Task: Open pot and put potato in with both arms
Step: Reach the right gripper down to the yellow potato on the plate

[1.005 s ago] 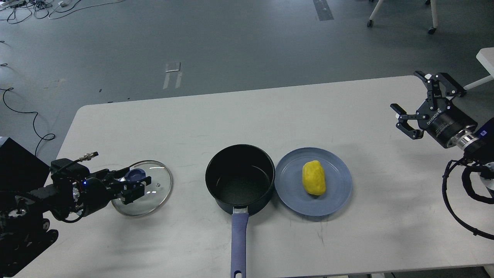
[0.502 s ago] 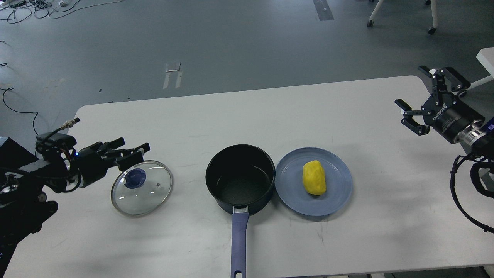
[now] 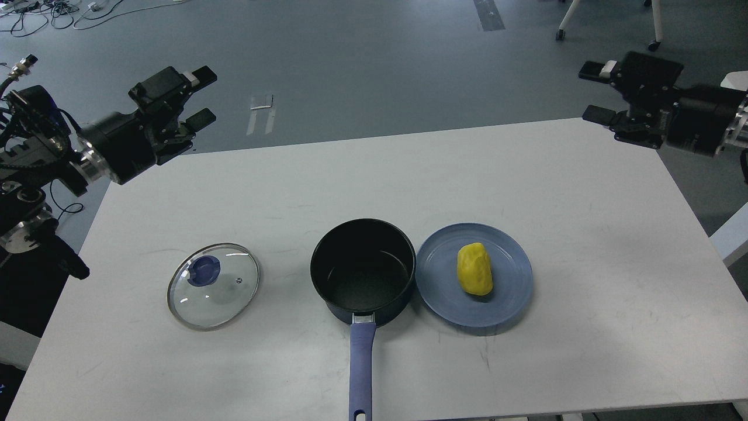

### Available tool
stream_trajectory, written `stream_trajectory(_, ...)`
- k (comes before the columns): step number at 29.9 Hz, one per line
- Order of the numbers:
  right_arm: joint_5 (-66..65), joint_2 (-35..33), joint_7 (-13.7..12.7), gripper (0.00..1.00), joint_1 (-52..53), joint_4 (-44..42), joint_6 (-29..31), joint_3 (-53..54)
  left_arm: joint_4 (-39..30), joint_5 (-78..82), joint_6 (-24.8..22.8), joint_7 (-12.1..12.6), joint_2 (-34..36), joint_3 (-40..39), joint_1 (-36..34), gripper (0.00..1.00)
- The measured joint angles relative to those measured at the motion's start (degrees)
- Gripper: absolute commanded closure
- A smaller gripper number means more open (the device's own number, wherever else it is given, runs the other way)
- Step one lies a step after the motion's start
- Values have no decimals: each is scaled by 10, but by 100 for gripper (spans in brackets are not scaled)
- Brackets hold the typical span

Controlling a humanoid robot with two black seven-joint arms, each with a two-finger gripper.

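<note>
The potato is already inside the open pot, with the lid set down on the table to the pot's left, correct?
Not quite. The head view shows the potato still on the blue plate right of the pot, which is open and empty. The lid does lie on the table left of it.

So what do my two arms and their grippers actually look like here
Both arms are black and jointed, ending in thick cylindrical wrists with a silver metal ring behind them. The left gripper has two black fingers with flat pads and a small white patch near one tip. The right gripper is black too, with a white patch. Loose black cables and a metal connector trail behind the left arm.
</note>
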Motion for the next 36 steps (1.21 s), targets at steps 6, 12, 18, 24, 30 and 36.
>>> stream_trajectory(6,-165,9,0,0,139,53,0,-148,-20,-2,-2,0,0,0,-1,2)
stream_trajectory(12,-202,77,0,0,244,44,0,-296,-22,-2,-2,0,-6,0,-1,2)
stream_trajectory(18,-226,146,0,0,261,-6,0,-365,-23,-2,-2,0,-10,-6,0,2)
stream_trajectory(24,-230,219,0,0,261,-57,0,-419,-23,-2,-2,0,-10,-10,0,2)
stream_trajectory(30,-230,273,0,0,259,-91,0,-445,-23,-2,-3,0,-9,-13,0,2)
stream_trajectory(36,-230,300,0,0,253,-110,0,-469,-23,-2,-2,0,-8,-14,0,2)
